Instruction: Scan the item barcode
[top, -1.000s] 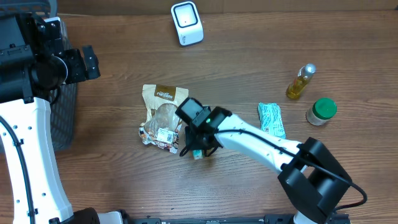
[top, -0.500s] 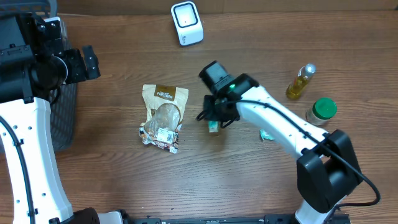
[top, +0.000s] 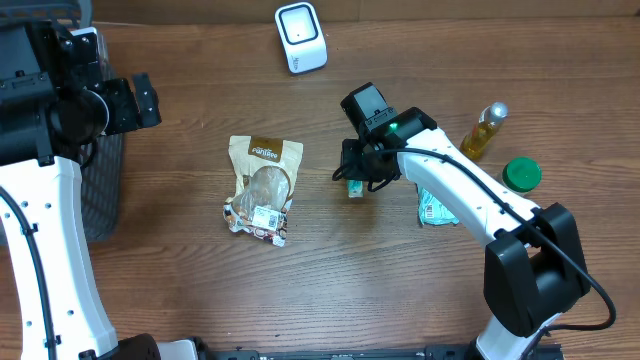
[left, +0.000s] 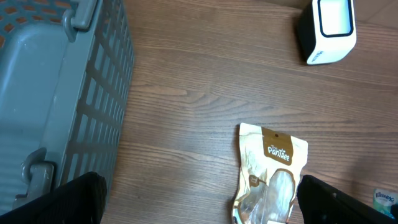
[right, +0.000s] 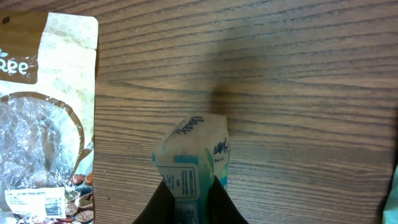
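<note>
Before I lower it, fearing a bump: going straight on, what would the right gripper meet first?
Probably bare table, with the packet in the right gripper touching first; the bag lies off to one side. Depth is unclear.

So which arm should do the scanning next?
Right. The right gripper holds a small blue-white packet, not far from the white scanner; the left gripper hangs open and empty by the basket.

The left arm (top: 40, 230) rises along the table's left edge, and the left gripper (top: 143, 100) sits near the far left corner with its jaws spread wide. The right arm (top: 460, 195) reaches from the near right corner toward the table's middle. There the right gripper (top: 356, 178) points down, its fingers pinched on a small packet (top: 354, 189).
</note>
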